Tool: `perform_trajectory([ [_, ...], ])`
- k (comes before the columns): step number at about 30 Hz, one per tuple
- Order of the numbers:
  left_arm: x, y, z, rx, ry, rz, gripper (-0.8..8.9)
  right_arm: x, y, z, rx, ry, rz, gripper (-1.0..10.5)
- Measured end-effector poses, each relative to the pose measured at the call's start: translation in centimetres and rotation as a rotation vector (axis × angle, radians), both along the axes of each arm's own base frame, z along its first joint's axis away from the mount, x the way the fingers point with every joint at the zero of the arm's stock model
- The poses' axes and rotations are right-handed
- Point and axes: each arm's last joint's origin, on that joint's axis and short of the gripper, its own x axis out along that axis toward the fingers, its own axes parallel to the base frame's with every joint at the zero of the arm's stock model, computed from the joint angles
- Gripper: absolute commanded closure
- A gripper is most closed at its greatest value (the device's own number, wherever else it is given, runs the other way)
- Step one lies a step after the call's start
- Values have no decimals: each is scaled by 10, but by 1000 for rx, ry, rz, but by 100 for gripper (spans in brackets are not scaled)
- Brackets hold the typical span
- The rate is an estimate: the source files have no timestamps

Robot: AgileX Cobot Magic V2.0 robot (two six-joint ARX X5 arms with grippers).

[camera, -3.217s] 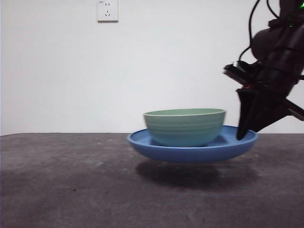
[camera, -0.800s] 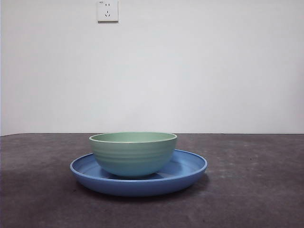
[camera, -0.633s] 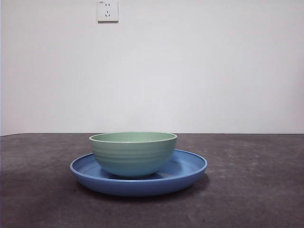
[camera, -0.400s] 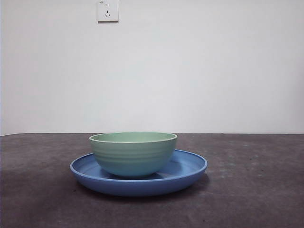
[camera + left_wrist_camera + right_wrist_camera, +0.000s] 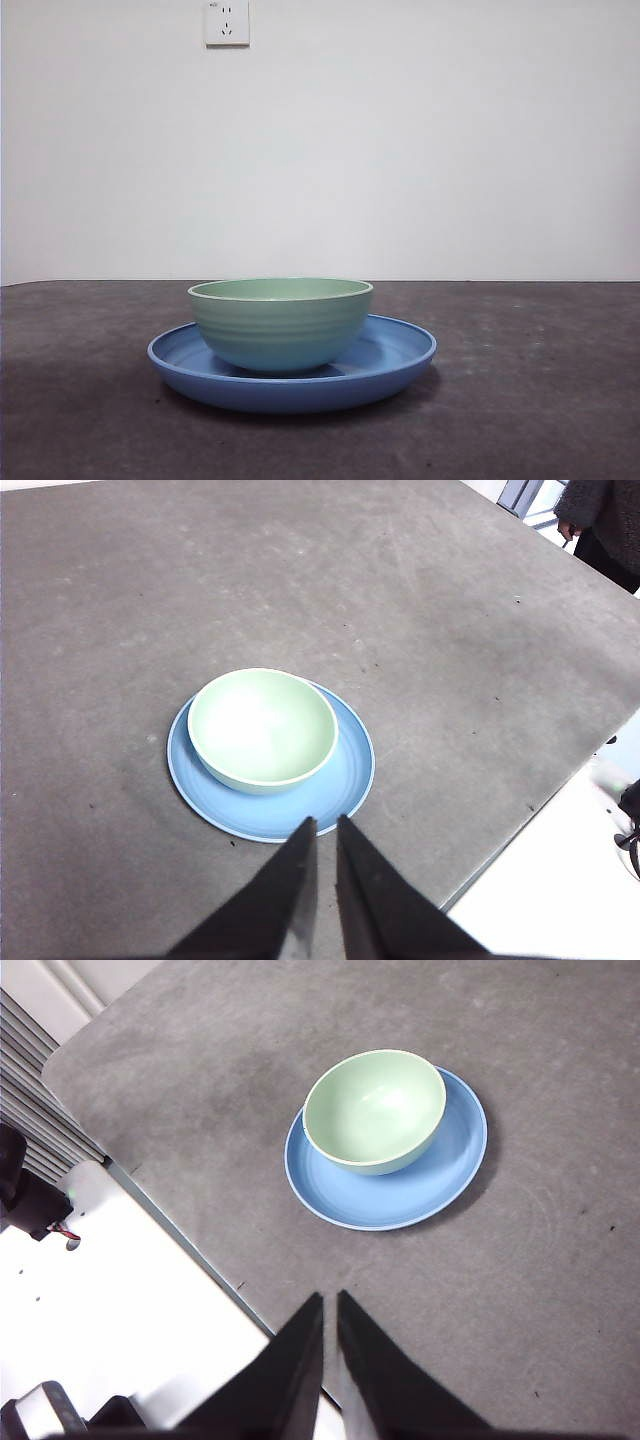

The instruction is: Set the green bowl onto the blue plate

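Observation:
The green bowl stands upright on the blue plate, set toward the plate's left side in the front view. The plate rests flat on the dark grey table. Both show in the left wrist view, bowl on plate, and in the right wrist view, bowl on plate. My left gripper is shut and empty, held high above the table and apart from the plate. My right gripper is shut and empty, high near the table's edge. Neither arm shows in the front view.
A white wall with a socket stands behind the table. The table's edge runs close past the plate in the left wrist view. A white base with cables lies beyond the table's edge in the right wrist view.
Earlier a dark gripper held the plate by its right rim, lifted, with the bowl on it. Now plate and bowl sit on the table further left and the arm is gone. Nothing on the table moved in the last second.

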Motion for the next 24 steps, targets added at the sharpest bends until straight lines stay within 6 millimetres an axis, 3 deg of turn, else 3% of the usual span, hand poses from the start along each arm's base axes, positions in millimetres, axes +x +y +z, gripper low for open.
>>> perform_trajectory([
  [19,0,1,0,2,-3,10,787,0,0,0,0,-1,0,929],
  [24,7,3,-4,72,-105,56,787,0,0,0,0,-1,0,929],
])
